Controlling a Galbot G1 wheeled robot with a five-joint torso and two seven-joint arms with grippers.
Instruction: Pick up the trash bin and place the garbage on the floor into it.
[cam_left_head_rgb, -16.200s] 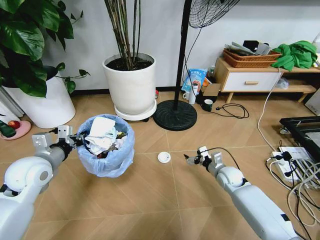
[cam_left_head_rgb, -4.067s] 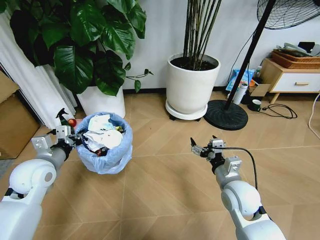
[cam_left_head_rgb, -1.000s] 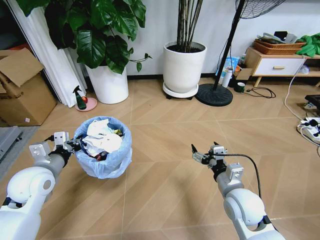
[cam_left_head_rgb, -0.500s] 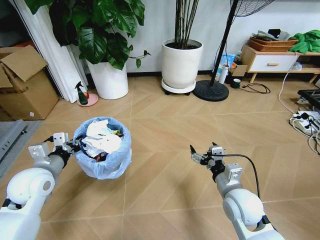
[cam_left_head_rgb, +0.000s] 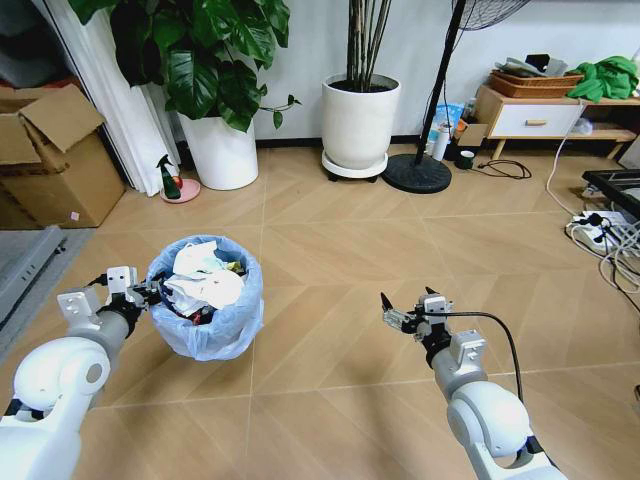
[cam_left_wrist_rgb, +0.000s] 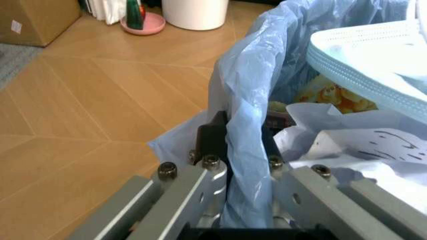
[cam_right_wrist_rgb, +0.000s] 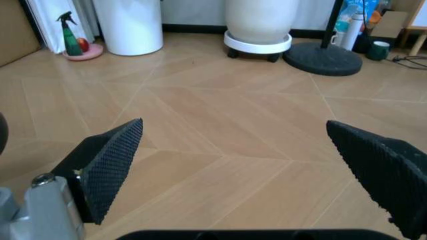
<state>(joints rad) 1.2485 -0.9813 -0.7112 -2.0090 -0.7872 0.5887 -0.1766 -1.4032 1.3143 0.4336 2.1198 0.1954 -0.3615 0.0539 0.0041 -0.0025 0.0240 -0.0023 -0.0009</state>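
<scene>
I'm scanning for print and getting nothing I can read. The cardboard box (cam_left_head_rgb: 52, 160) has a small pink sticker, too tiny to make out. In the trash bin (cam_left_wrist_rgb: 267, 100) a white paper (cam_left_wrist_rgb: 360, 145) carries dark pen strokes (scribble, not letters I can decipher).

My two arms are glossy white, rounded shells with grey joint discs. The left end effector (cam_left_head_rgb: 137, 291) has grey metal finger blocks with dark hex screws; the right end effector (cam_left_head_rgb: 407, 307) carries black cross-hatched pads (cam_right_wrist_rgb: 110, 161) and a looping black cable
</scene>
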